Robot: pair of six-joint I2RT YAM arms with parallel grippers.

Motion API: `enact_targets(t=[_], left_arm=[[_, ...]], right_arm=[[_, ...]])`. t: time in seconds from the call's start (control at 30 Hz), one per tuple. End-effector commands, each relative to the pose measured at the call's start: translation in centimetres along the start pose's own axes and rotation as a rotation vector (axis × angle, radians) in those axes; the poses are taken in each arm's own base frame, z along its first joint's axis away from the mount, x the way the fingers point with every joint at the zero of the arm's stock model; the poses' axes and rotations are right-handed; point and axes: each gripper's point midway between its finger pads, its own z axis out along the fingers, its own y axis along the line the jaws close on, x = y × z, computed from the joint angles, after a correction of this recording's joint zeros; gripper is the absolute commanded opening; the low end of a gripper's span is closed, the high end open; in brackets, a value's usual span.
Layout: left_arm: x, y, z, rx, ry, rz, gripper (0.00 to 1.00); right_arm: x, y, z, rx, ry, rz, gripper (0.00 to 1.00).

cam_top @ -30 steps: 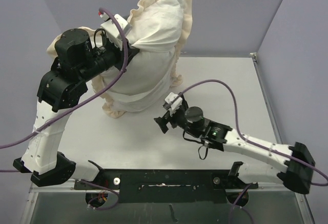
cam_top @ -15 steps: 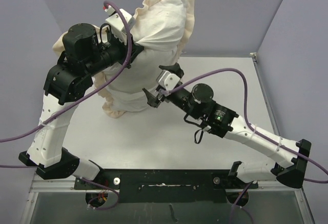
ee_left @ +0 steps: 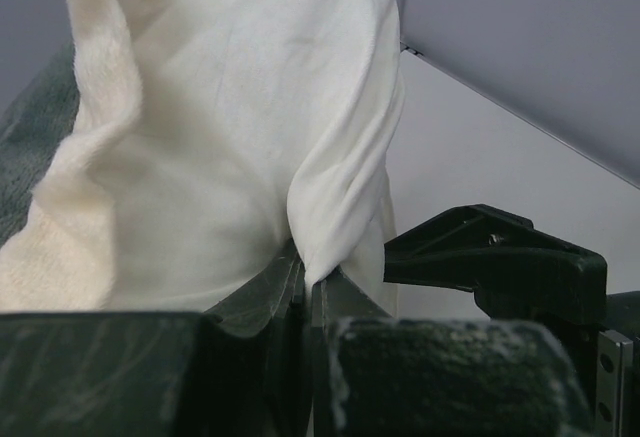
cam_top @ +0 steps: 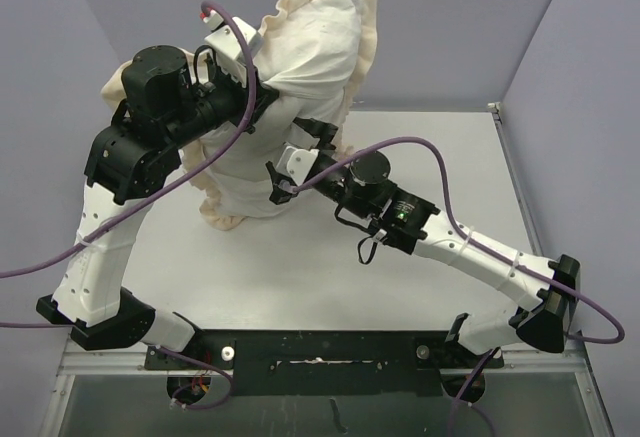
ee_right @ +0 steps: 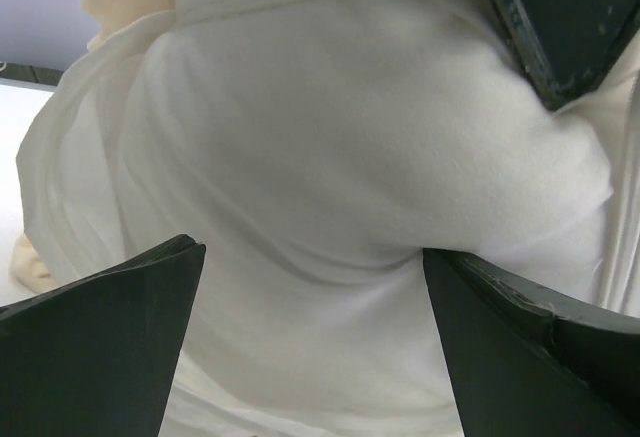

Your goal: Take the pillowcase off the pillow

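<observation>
The pillowcase (cam_top: 325, 32) hangs lifted over the table's far left, white face outward, with a peach-beige frill (cam_top: 290, 2) round its top. My left gripper (cam_top: 262, 107) is shut on a pinched fold of that white fabric (ee_left: 230, 107), which runs down between its closed jaws (ee_left: 308, 279). My right gripper (cam_top: 298, 155) is open against the bundle's lower right side. Its two fingers straddle a plump white bulge (ee_right: 380, 137), which looks like the pillow; whether that surface is bare or covered I cannot tell. Between the right fingertips (ee_right: 310, 252) there is only white cloth.
The bundle's lower frill (cam_top: 222, 219) rests on the grey table (cam_top: 300, 287). Purple cables (cam_top: 420, 142) loop over both arms. Grey walls close in the back and both sides, and the table's right edge (cam_top: 520, 197) runs along the wall. A left finger (ee_right: 560, 17) shows in the right wrist view.
My right arm has swung from mid-table up and left to the bundle, its open jaws now against the white bulge. The left arm shifted a little at first with the fabric.
</observation>
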Motion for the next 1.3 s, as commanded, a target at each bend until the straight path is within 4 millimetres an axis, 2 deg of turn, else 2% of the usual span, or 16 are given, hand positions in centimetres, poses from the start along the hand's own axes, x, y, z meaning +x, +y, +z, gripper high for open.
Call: enact_targets(t=[0.0,0.2,0.4,0.47,0.63,0.7,0.8,0.83,0.87,0.93,0.97,1.13,1.27], left_arm=[[0.8,-0.1,0.3,0.004,0.025,-0.035,0.00],[1.0,0.2,0.3,-0.013,0.034,-0.032,0.00],[0.9,-0.1,-0.3,-0.001,0.044,-0.028,0.00],[0.7,-0.4,-0.6,0.010,0.044,-0.030,0.00],[0.7,-1.6,-1.8,0.076,0.086,-0.033,0.00],[0.5,-1.9,-2.4,0.089,0.087,-0.024,0.00],[0.1,-2.1,-3.4,0.094,0.068,-0.008,0.00],[-0.1,-2.0,-3.7,0.091,0.060,-0.001,0.00],[-0.3,-2.0,-3.9,0.089,0.053,0.011,0.00],[-0.7,-1.5,-4.3,0.065,0.042,0.033,0.00],[-0.9,-1.2,-4.5,0.049,0.033,0.049,0.00],[-2.9,0.5,-6.0,-0.041,-0.044,0.149,0.00],[-5.5,2.5,-7.9,-0.162,-0.128,0.245,0.00]], right_arm=[[-5.8,-3.2,-1.0,0.105,-0.153,-0.117,0.98],[-6.9,-3.3,-0.6,0.128,-0.175,-0.148,0.98],[-6.7,-3.0,2.6,0.162,-0.169,-0.182,0.98],[-6.0,-3.0,4.0,0.198,-0.159,-0.205,0.98],[-2.3,-1.9,8.0,0.274,-0.095,-0.273,1.00],[-1.5,-2.3,8.8,0.333,-0.085,-0.298,0.92],[-1.3,-1.6,9.7,0.311,-0.087,-0.308,0.67],[-1.3,-1.5,9.8,0.304,-0.087,-0.299,0.56],[-1.3,-1.4,9.9,0.302,-0.085,-0.285,0.38],[-1.0,-1.6,9.7,0.315,-0.067,-0.258,0.09],[-0.8,-1.7,9.5,0.322,-0.056,-0.250,0.01],[2.4,-1.1,8.1,0.306,0.056,-0.207,0.00],[6.2,-1.1,6.6,0.280,0.173,-0.092,0.00]])
